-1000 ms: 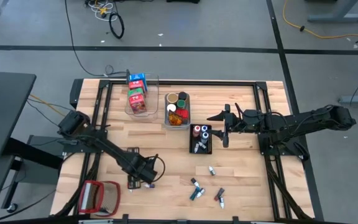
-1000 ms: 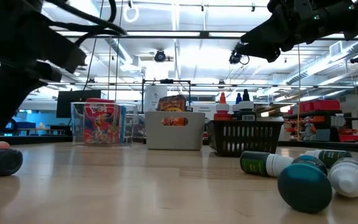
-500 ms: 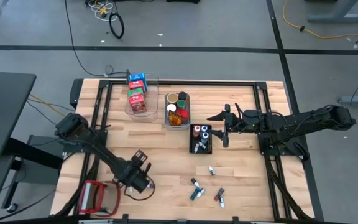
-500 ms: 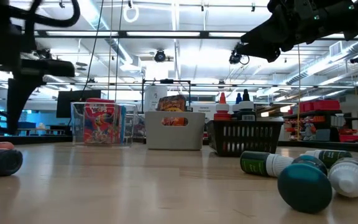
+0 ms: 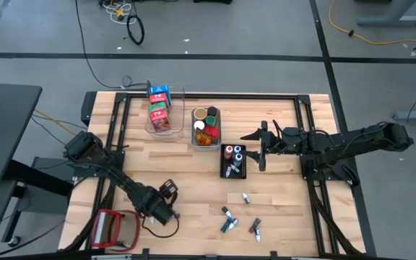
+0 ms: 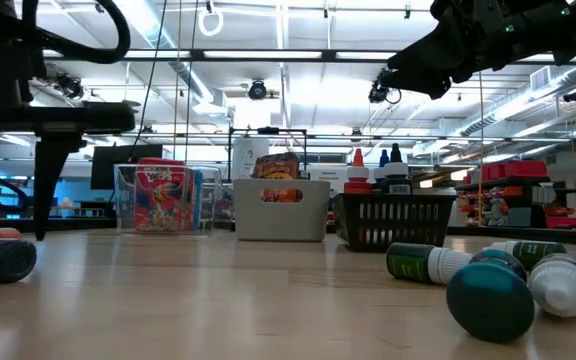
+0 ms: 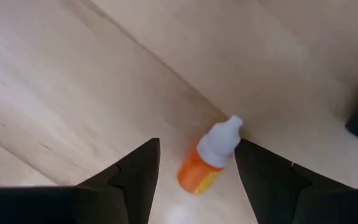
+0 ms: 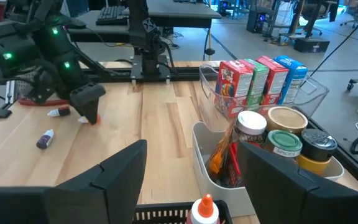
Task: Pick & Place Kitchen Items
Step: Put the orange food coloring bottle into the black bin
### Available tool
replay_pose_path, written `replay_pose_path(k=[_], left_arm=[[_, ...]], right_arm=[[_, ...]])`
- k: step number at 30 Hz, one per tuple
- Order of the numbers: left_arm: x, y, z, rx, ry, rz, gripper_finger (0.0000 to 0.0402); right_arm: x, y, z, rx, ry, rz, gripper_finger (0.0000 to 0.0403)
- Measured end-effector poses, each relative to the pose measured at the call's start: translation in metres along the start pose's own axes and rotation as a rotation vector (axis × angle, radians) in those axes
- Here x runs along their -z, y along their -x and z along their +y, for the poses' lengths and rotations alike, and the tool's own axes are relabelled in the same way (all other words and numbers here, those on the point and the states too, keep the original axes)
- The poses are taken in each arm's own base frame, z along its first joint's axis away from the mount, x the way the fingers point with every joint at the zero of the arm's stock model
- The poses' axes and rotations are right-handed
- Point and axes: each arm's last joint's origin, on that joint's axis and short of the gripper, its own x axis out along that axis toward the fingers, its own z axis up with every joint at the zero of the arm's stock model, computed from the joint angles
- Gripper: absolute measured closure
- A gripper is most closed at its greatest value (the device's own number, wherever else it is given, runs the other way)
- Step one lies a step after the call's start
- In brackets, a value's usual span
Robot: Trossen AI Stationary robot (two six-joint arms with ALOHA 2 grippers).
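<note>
Though unseen overhead, orange bottle [image 7: 207,160] between fingers [image 7: 135,177].

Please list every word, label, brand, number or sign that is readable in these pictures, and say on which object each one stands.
No text can be read with certainty.
Red, green and blue cartons in the clear bin: printed fronts, too blurred.
Round green jar lid: white label, too blurred.
Orange dropper bottle between the left pincer's fingers: no text visible.

1. My top camera looks straight down on the whole table [image 5: 193,166].
2. My low one sits at table height, facing the room.
3. My left wrist camera is very close to the wood.
4. My right wrist camera looks across the table; it and the top camera share the clear bin [image 8: 260,93].
</note>
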Motion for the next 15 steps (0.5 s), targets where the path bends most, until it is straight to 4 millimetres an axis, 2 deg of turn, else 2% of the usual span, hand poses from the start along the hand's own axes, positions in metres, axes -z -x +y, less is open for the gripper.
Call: replay_pose_path(k=[7,15], left_arm=[[0.0,-0.003,0.004,0.026,0.056,-0.023,0.019],[0.006,-0.012,-0.001,0.048,0.077,-0.037,0.0247]], right_arm=[[0.0,0.0,0.0,0.0,0.0,0.0,0.0142],[0.0,0.0,0.0,0.0,0.001,0.0,0.0142]])
